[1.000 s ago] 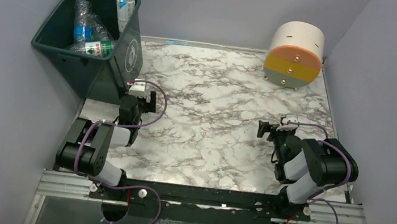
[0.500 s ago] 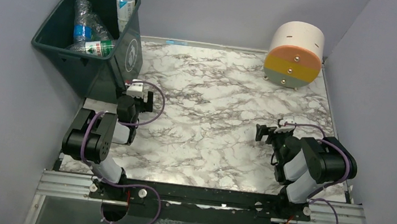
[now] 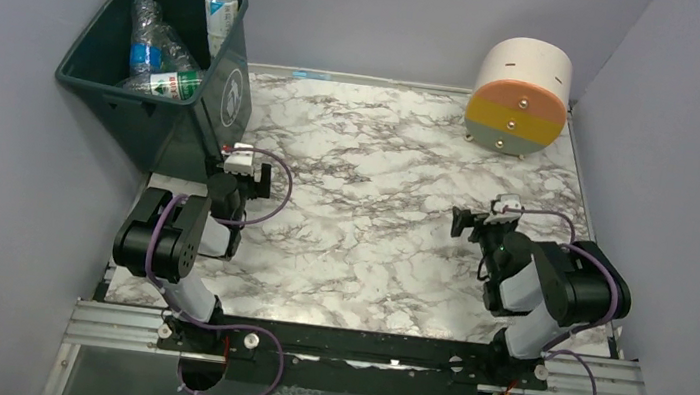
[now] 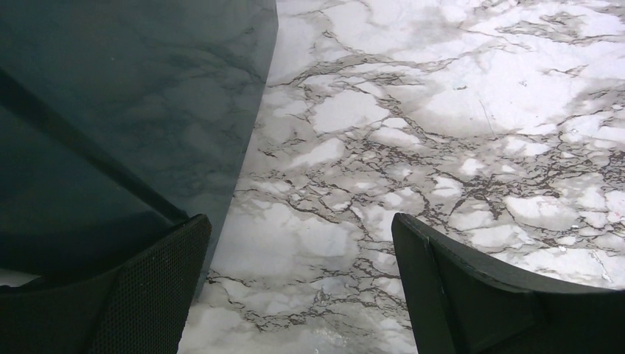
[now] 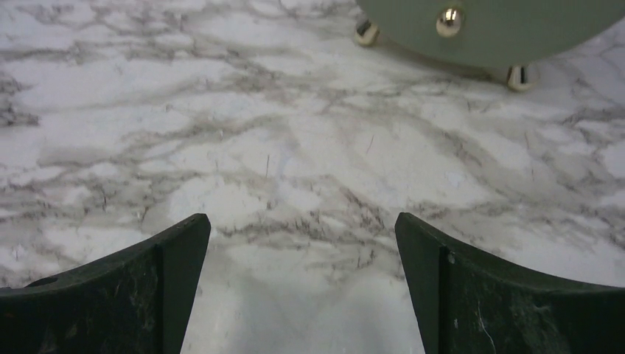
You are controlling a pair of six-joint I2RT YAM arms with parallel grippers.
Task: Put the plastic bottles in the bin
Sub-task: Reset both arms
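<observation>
the bin (image 3: 225, 102) is standing at about 10 o'clock of the marble table (image 3: 382, 151), in the far left corner; the plastic bottles (image 3: 157, 58) are lying inside it, some clear ones piled together, and one with a white cap (image 3: 218, 8) is leaning upright against the wall at the 1 o'clock side of the bin; the left gripper (image 3: 262, 182) is hanging just beside the near right corner of the bin, its fingers (image 4: 147, 295) standing apart and holding nothing, with the dark bin wall at 10 o'clock in the left wrist view; the right gripper (image 3: 465, 224) is hanging over bare marble at about 4 o'clock of the table, its fingers (image 5: 479, 295) also spread wide and empty; the cream, orange and yellow cylinder (image 3: 521, 96) is sitting at 1 o'clock, well apart from it.
</observation>
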